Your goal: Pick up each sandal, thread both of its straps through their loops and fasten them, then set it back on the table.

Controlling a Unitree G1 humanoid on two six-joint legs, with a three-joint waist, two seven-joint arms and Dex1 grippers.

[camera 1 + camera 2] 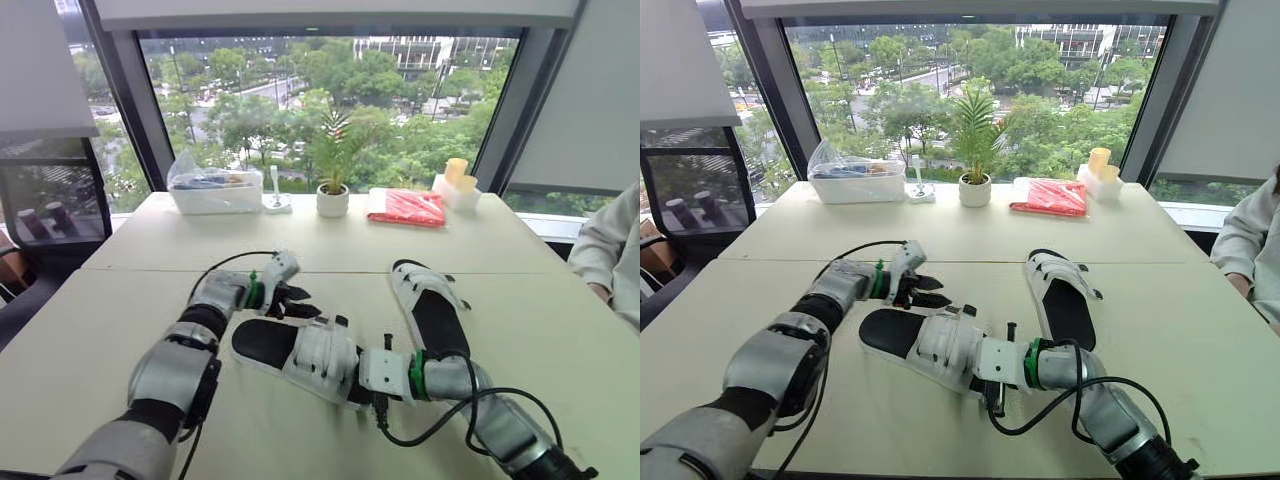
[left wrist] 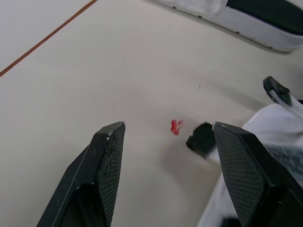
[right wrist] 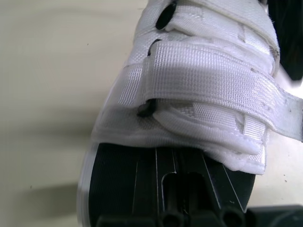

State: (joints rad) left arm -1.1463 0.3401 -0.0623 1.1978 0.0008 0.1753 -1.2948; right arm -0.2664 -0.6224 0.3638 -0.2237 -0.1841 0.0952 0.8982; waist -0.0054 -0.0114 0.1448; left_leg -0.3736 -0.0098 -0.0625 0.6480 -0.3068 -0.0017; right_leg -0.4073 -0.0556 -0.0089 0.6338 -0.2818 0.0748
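Evidently the strap work is in hand on the near white-strapped sandal with a black footbed (image 1: 290,350), which is found at the middle of the cream table (image 1: 560,340), between the two grippers. The right gripper (image 1: 985,372) is set against its toe end; whether it is open or closed cannot be told. The left gripper (image 2: 168,126) is held wide open just beside the sandal's far edge, nothing between its black fingers (image 2: 106,156).

In the right wrist view a white woven strap (image 3: 213,85) is seen laid across the upper, with its free end sticking out to one side, so it is judged threaded but not pressed flat. The next move calls for that loose end to be taken by the left gripper and pulled snug. The second white sandal (image 1: 432,312) lies apart, to the right.

No brand or writing can be read — neither on the sandals nor on the red flat packet (image 1: 406,206) by the window.
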